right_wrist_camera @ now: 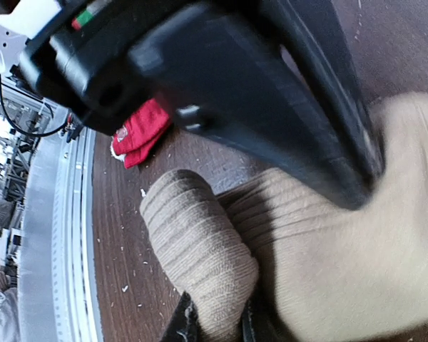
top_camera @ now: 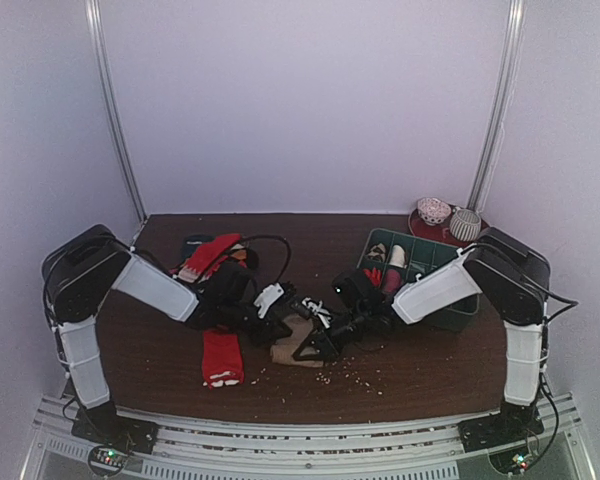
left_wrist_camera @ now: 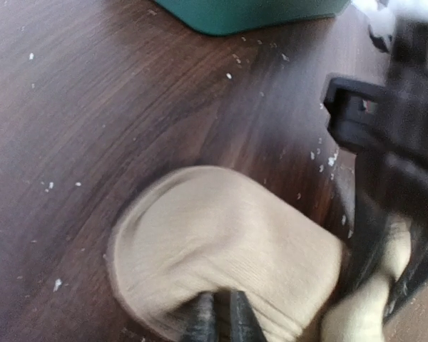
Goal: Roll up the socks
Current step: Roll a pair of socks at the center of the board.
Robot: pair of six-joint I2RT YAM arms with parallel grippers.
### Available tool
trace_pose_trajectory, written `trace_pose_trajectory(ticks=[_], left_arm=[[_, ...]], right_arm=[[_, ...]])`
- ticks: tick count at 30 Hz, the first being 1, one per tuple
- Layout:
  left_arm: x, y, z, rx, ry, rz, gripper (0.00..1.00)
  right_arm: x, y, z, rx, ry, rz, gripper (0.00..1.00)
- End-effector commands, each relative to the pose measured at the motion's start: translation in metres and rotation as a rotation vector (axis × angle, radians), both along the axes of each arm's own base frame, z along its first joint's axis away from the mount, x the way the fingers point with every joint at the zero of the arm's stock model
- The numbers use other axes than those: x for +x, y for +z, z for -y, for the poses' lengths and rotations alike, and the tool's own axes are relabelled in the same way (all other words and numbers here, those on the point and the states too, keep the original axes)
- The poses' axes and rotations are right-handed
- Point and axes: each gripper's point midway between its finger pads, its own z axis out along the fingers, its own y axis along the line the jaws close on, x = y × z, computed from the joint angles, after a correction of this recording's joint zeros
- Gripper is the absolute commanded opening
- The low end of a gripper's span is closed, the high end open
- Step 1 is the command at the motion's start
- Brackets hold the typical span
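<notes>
**A:** From above?
**B:** A tan-brown ribbed knit sock lies mid-way across the dark wooden table. The left gripper and right gripper meet over it. A bright red knit sock lies flat just to its left.
**A:** Left wrist?
**B:** The fingers are nearly together at the tan sock's edge. I cannot tell if they are pinching it.
**A:** Right wrist?
**B:** Jaws narrow, clamped on the sock's rolled end.

From above, tan sock mostly hidden; green tray contents too small to tell.
</notes>
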Motion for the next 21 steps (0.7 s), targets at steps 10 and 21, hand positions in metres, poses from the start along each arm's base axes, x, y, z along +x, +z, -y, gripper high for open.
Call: trace_pose_trajectory(ticks=[10, 21], left_arm=[[0.003, 0.091, -0.022, -0.04, 0.031, 0.229, 0.51], [-0.063, 0.077, -0.012, -0.22, -0.13, 0.248, 0.78]], right_arm=[[-0.067, -0.131, 0.126, -0.606, -0.194, -0.427, 0.06], [-0.066, -0.137, 0.134, -0.666, -0.178, -0.42, 0.06]])
